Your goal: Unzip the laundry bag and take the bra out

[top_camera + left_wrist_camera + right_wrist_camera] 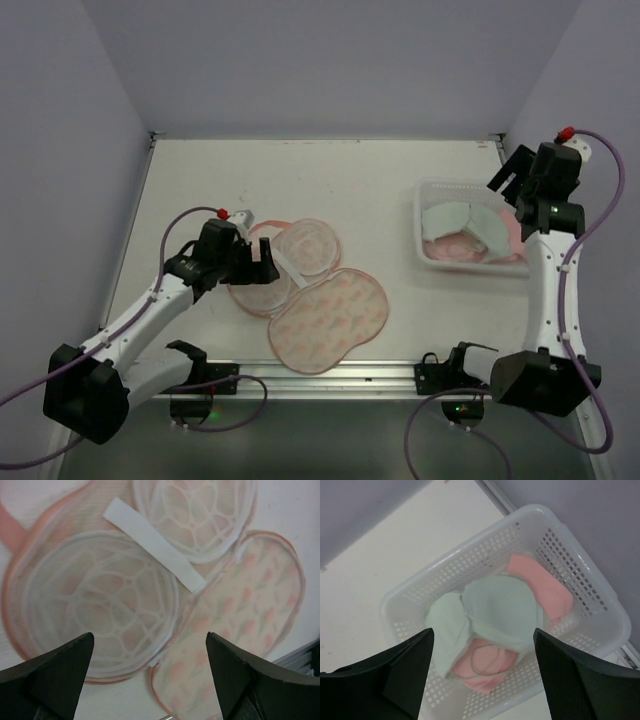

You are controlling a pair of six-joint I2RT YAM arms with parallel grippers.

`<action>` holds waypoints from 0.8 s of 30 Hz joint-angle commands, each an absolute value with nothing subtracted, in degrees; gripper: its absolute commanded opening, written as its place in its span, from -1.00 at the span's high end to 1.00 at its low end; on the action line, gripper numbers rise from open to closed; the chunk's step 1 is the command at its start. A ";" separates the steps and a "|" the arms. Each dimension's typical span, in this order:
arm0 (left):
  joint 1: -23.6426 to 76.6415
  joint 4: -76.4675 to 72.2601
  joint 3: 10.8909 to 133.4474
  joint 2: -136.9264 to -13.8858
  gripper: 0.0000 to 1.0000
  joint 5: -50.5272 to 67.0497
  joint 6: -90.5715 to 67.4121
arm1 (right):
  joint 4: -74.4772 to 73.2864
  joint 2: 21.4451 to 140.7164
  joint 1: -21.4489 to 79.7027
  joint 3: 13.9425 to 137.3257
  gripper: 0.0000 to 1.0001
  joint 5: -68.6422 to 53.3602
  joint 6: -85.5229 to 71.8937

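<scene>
Lying unzipped near the front edge of the table (400, 170), the laundry bag (328, 318) spreads its printed flap toward the arms. Its other half, just behind, carries two white lattice domes (100, 605) and a white strip (152, 542). The left gripper (150, 645) hovers over that half, jaws wide, holding nothing. Farther back on the right, the mint-green bra (495, 605) sits on pink cloth (542, 587) in the white basket (560, 540), beneath the right gripper (482, 635), also wide and empty.
</scene>
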State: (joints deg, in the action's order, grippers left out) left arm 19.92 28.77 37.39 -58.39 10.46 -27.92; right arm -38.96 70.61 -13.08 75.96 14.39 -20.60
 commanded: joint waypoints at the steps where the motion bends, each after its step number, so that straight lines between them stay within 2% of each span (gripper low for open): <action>1: 27.67 26.63 42.09 -61.08 -0.94 7.83 -27.77 | -37.01 64.52 -13.01 78.31 -0.67 3.39 -24.07; 8: 44.79 26.10 49.48 -71.52 -0.88 -4.11 -28.12 | -29.71 53.45 -13.10 68.74 -0.75 -12.72 -31.90; 17: 66.24 24.35 59.40 -90.32 -0.70 -11.16 -27.86 | -28.21 47.29 -13.01 60.12 -0.85 -18.45 -33.84; 24: 69.08 22.94 63.63 -101.77 -0.65 -11.33 -28.48 | -28.30 45.18 -13.09 55.90 -0.86 -22.14 -32.96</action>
